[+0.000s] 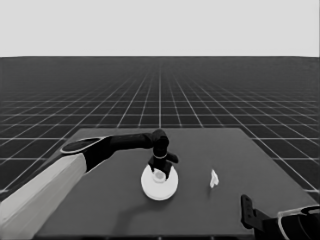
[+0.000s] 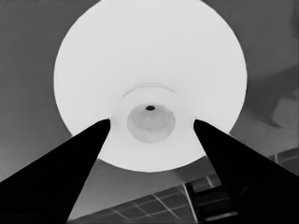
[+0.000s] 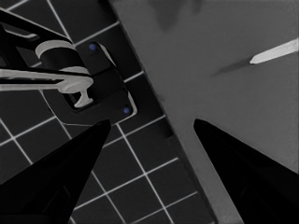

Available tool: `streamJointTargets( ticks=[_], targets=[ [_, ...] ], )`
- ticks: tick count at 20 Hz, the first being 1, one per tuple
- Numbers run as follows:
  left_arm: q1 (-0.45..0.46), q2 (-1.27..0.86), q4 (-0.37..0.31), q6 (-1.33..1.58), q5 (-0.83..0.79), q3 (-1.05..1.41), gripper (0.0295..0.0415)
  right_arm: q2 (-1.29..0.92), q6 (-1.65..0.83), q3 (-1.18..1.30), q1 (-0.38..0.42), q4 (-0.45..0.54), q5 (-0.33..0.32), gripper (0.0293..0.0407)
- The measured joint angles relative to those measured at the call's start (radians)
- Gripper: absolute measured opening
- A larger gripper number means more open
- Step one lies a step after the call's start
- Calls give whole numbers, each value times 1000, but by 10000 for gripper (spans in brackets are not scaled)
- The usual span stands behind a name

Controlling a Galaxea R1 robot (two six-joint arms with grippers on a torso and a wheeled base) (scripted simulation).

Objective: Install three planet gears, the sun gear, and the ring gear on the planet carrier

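One large white round part, the ring gear (image 1: 159,186), lies at the middle of the table. In the left wrist view the ring gear (image 2: 149,56) fills the picture, with a raised hub and a small dark hole at its centre. My left gripper (image 1: 160,171) reaches in from the left and hangs straight over that hub. It is open, and the left gripper (image 2: 152,123) has one finger on each side of the hub. The planet gears, the sun gear and the planet carrier are hidden. My right gripper (image 1: 248,212) is parked at the lower right corner, and the right gripper (image 3: 149,123) is open and holds nothing.
A thin white piece (image 1: 214,178) lies to the right of the round part, also seen as the thin white piece (image 3: 275,51) from the right wrist. The table's (image 1: 225,150) near right corner edge (image 3: 187,140) borders the floor grid, with dark machinery (image 3: 84,84) beyond it.
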Motion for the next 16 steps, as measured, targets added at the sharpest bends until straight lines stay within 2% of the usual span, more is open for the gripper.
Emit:
streamJointTargets(
  ticks=[4, 6, 8, 14, 15, 16],
  targets=[
    [0, 0, 0, 0, 0, 0, 385, 0, 0, 0, 0, 0, 0, 385],
    [-71, -12, -59, -365, 17, 43, 386, 0, 0, 0, 0, 0, 0, 385],
    [-99, -13, -80, -490, 24, 51, 385, 0, 0, 0, 0, 0, 0, 385],
    [-111, -12, -91, -553, 28, 53, 385, 0, 0, 0, 0, 0, 0, 385],
    [-197, -279, -24, -71, -319, 500, 409, 190, 422, -164, 294, 354, -217, 393],
    [-293, -678, 17, 406, -532, 848, 414, 341, 622, -383, 421, 503, -276, 392]
  ],
)
